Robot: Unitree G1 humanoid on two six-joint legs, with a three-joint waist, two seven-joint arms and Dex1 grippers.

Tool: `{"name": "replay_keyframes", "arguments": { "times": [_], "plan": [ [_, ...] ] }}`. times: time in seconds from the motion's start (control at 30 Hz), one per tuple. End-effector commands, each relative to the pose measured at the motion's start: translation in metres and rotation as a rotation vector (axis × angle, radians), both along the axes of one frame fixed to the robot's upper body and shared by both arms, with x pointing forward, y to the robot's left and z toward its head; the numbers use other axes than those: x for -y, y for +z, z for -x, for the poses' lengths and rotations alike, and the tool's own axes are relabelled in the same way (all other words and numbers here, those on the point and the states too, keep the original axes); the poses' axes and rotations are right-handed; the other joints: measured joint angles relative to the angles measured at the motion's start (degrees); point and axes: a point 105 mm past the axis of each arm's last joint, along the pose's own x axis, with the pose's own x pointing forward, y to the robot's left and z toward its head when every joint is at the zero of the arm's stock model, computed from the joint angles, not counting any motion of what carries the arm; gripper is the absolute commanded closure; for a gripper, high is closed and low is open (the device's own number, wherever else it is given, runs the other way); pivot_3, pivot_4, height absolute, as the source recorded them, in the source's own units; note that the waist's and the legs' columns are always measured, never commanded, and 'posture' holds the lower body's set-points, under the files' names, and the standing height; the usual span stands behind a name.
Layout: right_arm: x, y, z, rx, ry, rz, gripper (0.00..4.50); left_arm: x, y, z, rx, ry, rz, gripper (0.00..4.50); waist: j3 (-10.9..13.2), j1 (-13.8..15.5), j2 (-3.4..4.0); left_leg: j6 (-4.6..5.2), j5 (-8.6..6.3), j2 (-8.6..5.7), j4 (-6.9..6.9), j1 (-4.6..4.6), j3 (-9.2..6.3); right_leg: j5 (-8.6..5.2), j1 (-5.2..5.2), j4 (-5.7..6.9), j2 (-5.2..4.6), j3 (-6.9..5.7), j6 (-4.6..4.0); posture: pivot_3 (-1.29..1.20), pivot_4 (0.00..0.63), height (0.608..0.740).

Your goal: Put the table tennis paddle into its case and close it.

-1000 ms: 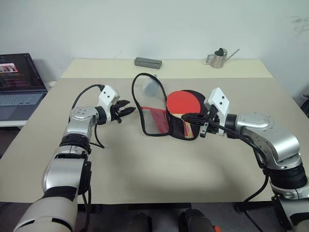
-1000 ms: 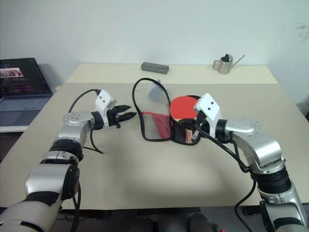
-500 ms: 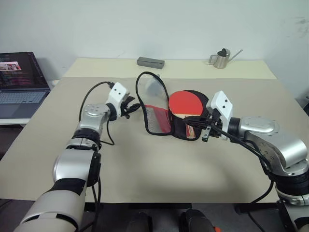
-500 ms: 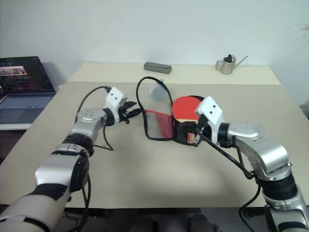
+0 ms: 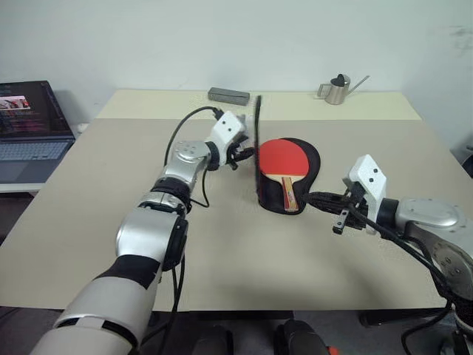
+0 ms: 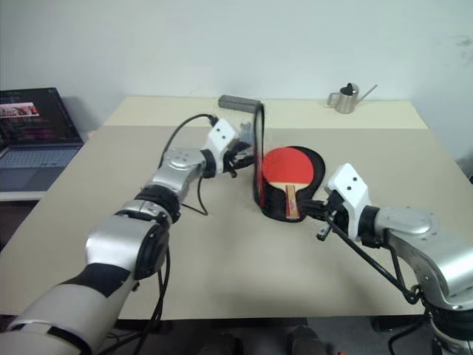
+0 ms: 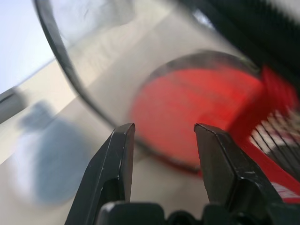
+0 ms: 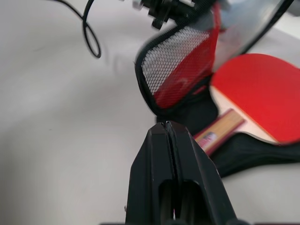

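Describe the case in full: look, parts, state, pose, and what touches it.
The case is a paddle-shaped soft fabric pouch lying open mid-table. Its black lower half lies flat with the table tennis paddle on it, red face up. The lid flap, red with a black mesh panel and clear window, stands about upright along the paddle's left side. The left tool is at the flap; it is not gripping.

silver arms with black joint bands, white wrist camera housings, looping black cables, and black two-piece fingers (image 7: 225,164) on each.
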Motion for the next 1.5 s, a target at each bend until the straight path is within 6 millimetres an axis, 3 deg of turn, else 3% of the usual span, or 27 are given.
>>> {"name": "replay_keyframes", "arguments": {
  "times": [0.03,0.2,0.43,0.7,0.9,1.0,1.17,1.4,1.5],
  "plan": [
    [0.001,0.009,0.009,0.044,-0.038,-0.013,4.5,0.022,0.013,0.001,0.044,-0.032,-0.012,2.3,0.0,0.0,0.0,0.0,0.0,0.0,0.0,-0.01,-0.01,0.0,0.0,0.0,0.0,-0.01,0.0,0.0,0.15,0.74],
    [0.007,0.007,0.016,0.034,-0.111,-0.023,4.5,0.05,-0.003,0.01,0.008,-0.092,-0.04,2.3,0.0,0.2,-0.01,0.0,0.0,-0.04,0.0,-0.03,0.01,0.0,0.02,-0.03,-0.02,0.01,0.01,0.0,0.15,0.74],
    [0.013,0.007,0.025,0.025,-0.186,-0.036,4.5,0.067,-0.033,0.02,-0.054,-0.126,-0.084,2.3,0.0,0.1,-0.01,0.0,0.0,-0.03,0.0,0.01,0.01,0.0,0.04,0.01,0.0,0.02,0.01,0.0,0.15,0.74],
    [0.019,0.011,0.027,0.024,-0.234,-0.04,4.5,0.069,-0.06,0.025,-0.112,-0.106,-0.112,2.3,0.0,0.2,-0.02,0.01,0.0,-0.03,0.0,0.01,0.01,0.0,0.05,0.0,0.0,0.02,0.01,0.0,0.15,0.74],
    [0.019,0.016,0.024,0.033,-0.241,-0.076,4.5,0.061,-0.065,0.025,-0.188,-0.083,-0.033,2.3,0.0,0.1,-0.03,0.01,0.0,-0.03,0.0,0.08,0.01,0.0,0.1,0.02,0.0,0.03,0.01,0.0,0.15,0.74],
    [0.017,0.017,0.022,0.033,-0.234,-0.09,3.92,0.059,-0.057,0.024,-0.205,-0.089,0.024,1.74,0.0,0.1,-0.03,0.01,0.0,-0.03,0.0,0.09,0.0,0.0,0.11,0.04,0.01,0.02,0.01,0.0,0.15,0.74],
    [0.016,0.019,0.016,0.029,-0.227,-0.104,2.3,0.055,-0.04,0.019,-0.205,-0.082,0.12,0.06,0.0,0.1,-0.03,0.01,0.0,-0.03,0.0,0.06,0.0,0.0,0.1,0.01,0.0,0.01,0.01,0.0,0.15,0.74],
    [0.015,0.025,0.002,0.022,-0.214,-0.16,0.01,0.048,-0.001,0.016,-0.148,-0.134,0.266,0.0,0.0,0.1,-0.03,0.01,0.0,-0.02,0.0,0.05,0.0,0.0,0.08,0.02,0.0,0.0,0.01,0.0,0.15,0.74],
    [0.012,0.029,-0.007,0.026,-0.205,-0.182,0.01,0.044,0.011,0.016,-0.11,-0.157,0.288,0.0,0.0,0.0,-0.03,0.01,0.0,-0.03,0.0,0.05,0.02,0.0,0.08,0.0,0.0,0.02,0.01,0.0,0.15,0.74]
  ]
}}
